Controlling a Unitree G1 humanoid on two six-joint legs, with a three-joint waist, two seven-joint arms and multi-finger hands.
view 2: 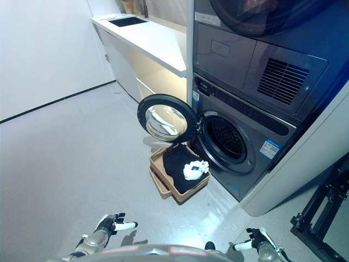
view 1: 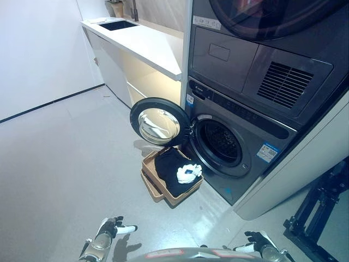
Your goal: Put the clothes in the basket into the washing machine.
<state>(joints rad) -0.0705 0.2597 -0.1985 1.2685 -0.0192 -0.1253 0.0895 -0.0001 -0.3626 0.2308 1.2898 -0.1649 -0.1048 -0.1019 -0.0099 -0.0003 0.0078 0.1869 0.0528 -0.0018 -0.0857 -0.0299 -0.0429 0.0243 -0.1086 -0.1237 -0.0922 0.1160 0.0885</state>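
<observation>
Basket (view 1: 171, 181) on floor right below open washing machine (view 1: 221, 143) port, black garment (view 1: 170, 166) and white item (view 1: 188, 173) inside. Drum looks empty, so nothing loaded yet. Left hand (view 1: 112, 227) and right hand (view 1: 257, 243) low, well short of basket, fingers loosely spread, holding nothing.

Labels present, none legible.
Washer (view 1: 240, 147) has a blue-and-white sticker (view 1: 268, 152) right of the drum opening, a small blue sticker (view 1: 189, 100) at its upper left corner, and pale print on the dark control strip (view 1: 240, 112). Dryer (view 1: 262, 65) above carries a white label strip (view 1: 206, 22). All print too small to read.
</observation>
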